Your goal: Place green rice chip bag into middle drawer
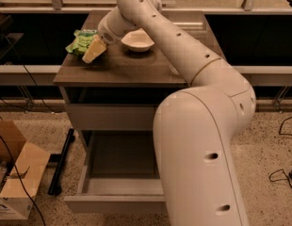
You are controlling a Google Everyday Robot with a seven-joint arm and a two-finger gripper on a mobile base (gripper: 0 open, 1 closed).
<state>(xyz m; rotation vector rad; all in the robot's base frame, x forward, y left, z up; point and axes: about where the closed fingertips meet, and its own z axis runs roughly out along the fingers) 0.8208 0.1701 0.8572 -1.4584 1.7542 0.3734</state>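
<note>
Gripper [94, 50], a pale wedge-shaped tip on the white jointed arm, sits in the upper left of the frame against the right edge of the small crinkly bright-green foil chip bag [79, 40], which lies on the grey-brown cabinet top [132, 69]. It seems to touch the bag, but I cannot tell whether it is spread or closed. The wide grey-brown middle drawer [118, 158] stands pulled out at lower centre. A round white bowl [137, 41] sits just right of the gripper.
</note>
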